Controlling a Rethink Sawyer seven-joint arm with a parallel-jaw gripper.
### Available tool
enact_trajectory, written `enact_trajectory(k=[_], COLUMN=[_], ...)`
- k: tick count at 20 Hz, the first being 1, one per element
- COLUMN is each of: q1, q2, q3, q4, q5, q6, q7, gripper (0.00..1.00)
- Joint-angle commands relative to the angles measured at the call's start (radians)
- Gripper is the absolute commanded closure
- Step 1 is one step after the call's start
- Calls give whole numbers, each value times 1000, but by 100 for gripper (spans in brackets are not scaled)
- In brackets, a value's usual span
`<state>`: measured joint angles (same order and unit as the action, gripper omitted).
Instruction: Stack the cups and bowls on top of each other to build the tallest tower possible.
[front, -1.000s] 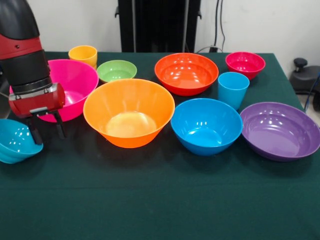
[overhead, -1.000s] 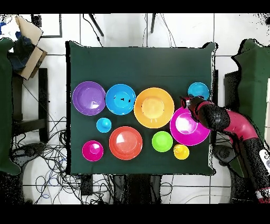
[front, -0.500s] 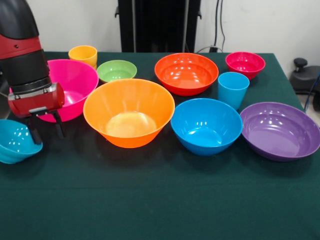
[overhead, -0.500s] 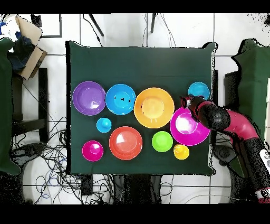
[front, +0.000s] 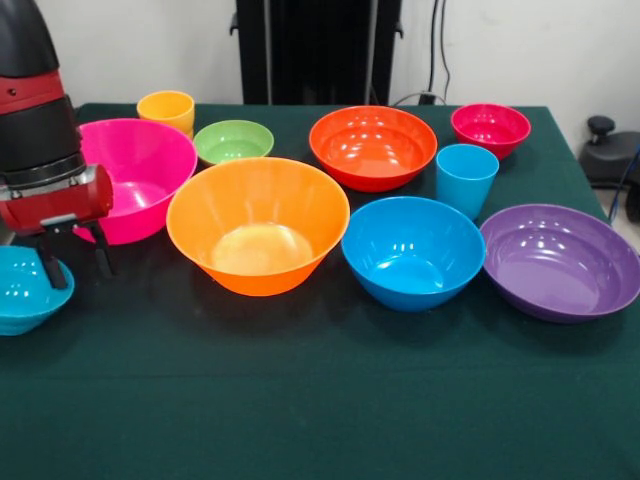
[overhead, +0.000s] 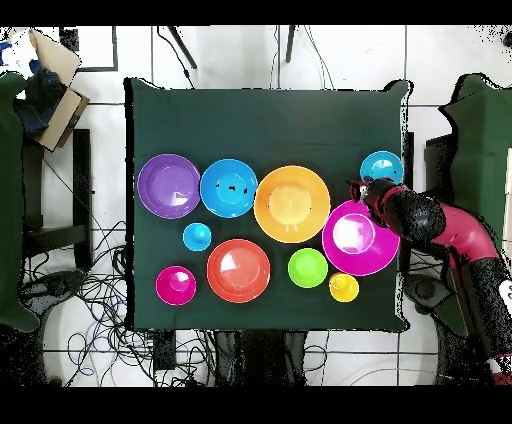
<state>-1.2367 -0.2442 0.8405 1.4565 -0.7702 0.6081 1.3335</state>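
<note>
We find no readable brand, label or writing on anything here. We count eight bowls and two cups on the green desk (front: 330, 400), none stacked. The bowls are: the large orange bowl (front: 258, 225) in the middle, the large pink bowl (front: 140, 170) beside it, the red-orange bowl (front: 373, 146), the blue bowl (front: 413, 250), the purple bowl (front: 560, 260), the green bowl (front: 233, 141), the magenta bowl (front: 490, 128) and the small teal bowl (front: 22, 292) at the desk's edge. The cups are the yellow cup (front: 166, 109) behind the pink bowl and the light blue cup (front: 466, 178) between the red-orange and purple bowls.

The hand (front: 70, 255) hangs with its two fingers spread apart and holding nothing, one over the teal bowl's rim and one just outside it.

Only the overhead view shows the cardboard box (overhead: 55, 85) and cables (overhead: 100, 290) on the floor; both views show the dark pedestal (front: 318, 50).
</note>
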Motion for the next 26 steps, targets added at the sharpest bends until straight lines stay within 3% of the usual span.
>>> enact_trajectory(k=[1, 11, 16, 21, 22, 26], q1=[16, 42, 65, 76, 81, 93], q2=[-15, 21, 143, 185, 181, 149], q3=[29, 15, 24, 41, 37, 10], q4=[-97, -122, -240, -297, -299, -280], q5=[-48, -79, -118, -129, -134, -139], q6=[125, 59, 14, 10, 5, 6], q7=[-422, -388, -447, -473, -454, -399], gripper=[0, 0, 0, 0, 100, 100])
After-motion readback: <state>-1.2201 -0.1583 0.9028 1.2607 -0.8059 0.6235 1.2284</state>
